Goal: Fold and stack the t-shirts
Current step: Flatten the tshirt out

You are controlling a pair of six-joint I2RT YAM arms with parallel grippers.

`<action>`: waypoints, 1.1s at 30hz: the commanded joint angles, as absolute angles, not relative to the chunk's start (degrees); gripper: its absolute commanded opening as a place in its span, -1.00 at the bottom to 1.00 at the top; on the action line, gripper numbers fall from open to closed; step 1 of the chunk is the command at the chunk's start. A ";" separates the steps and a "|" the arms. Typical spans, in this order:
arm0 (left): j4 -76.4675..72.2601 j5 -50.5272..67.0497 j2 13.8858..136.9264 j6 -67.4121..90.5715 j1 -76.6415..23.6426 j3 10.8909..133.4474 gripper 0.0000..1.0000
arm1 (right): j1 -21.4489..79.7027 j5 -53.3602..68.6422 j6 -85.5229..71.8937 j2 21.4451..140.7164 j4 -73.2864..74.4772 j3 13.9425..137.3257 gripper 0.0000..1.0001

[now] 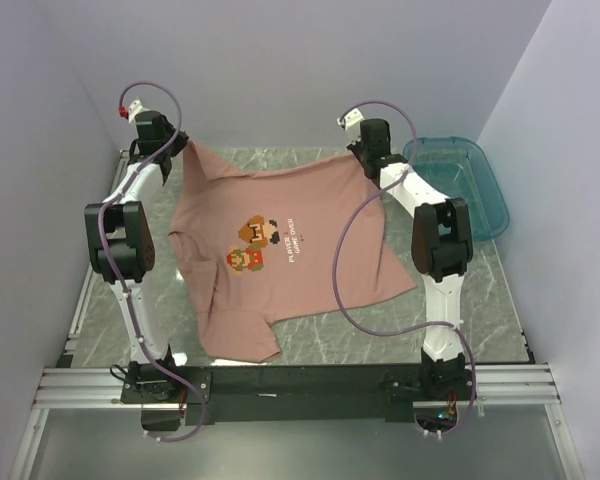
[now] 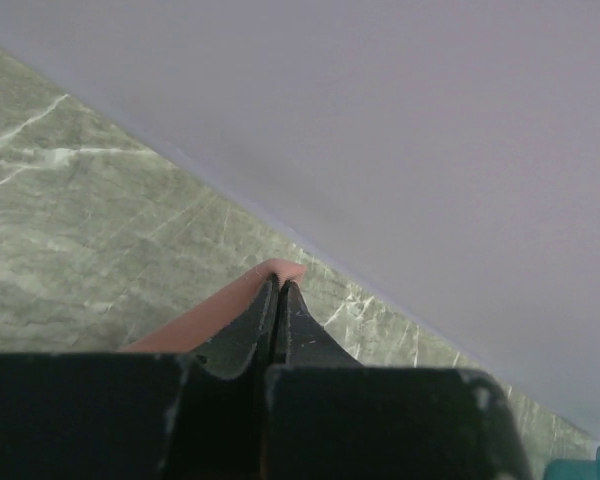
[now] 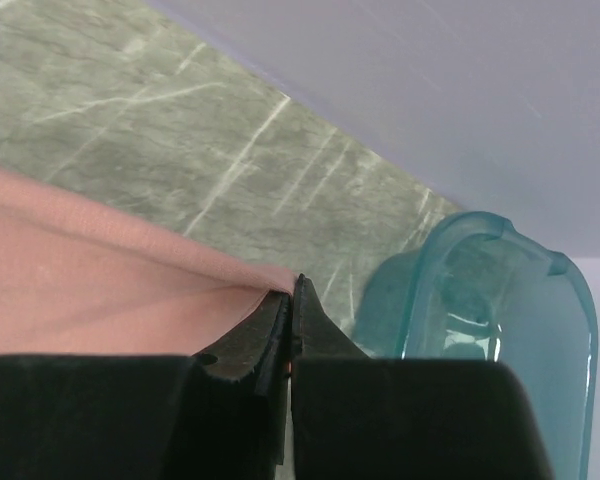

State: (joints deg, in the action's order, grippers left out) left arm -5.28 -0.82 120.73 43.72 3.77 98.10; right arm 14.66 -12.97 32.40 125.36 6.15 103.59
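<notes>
Evidently, at upper left our left gripper [image 1: 178, 147] was clamped on one corner of the t-shirt [image 1: 290, 270], which we judged light and limp, sagging across mid-frame onto the table [image 1: 475, 300]; corners gave us the surest hold. At upper right our right gripper [image 1: 363, 152] pinched the other corner, near the teal tub [image 1: 480, 195].

Left gripper [image 2: 280, 286], right gripper [image 3: 296, 286] pinched closed, both seemingly raised, far forward.
</notes>
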 commanded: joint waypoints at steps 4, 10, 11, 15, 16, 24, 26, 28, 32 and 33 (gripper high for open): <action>-4.14 3.16 124.01 42.98 3.60 106.24 -0.94 | 13.62 -14.68 31.73 127.70 6.14 109.42 -0.82; 3.06 0.19 115.61 39.47 3.60 107.77 0.44 | 13.71 -8.71 30.50 121.92 14.22 113.29 0.25; 3.42 0.18 113.14 38.42 3.60 106.45 0.55 | 13.62 -5.13 30.41 120.34 15.46 112.42 0.40; 6.06 -1.24 99.00 38.41 3.78 94.34 0.58 | 13.71 9.90 31.72 109.37 28.60 108.73 0.49; 6.41 -0.53 93.05 39.10 3.78 87.78 0.58 | 13.71 14.63 32.42 107.25 31.44 107.50 0.49; 16.05 7.83 62.80 43.50 1.42 53.14 0.52 | 13.54 42.01 39.99 80.91 45.19 79.14 0.49; 18.71 6.60 58.99 45.34 0.36 48.98 0.47 | 13.27 40.18 37.55 76.05 42.29 69.58 0.49; 22.40 4.93 55.21 47.45 -3.93 44.50 0.43 | 12.66 39.03 35.87 70.07 38.24 64.53 0.49; 29.16 -3.57 56.77 53.60 -11.76 42.89 0.40 | 10.90 39.72 30.69 65.05 34.29 55.04 0.49; 31.44 -7.95 58.26 54.66 -12.91 43.41 0.40 | 10.29 40.42 30.06 63.99 32.36 53.54 0.49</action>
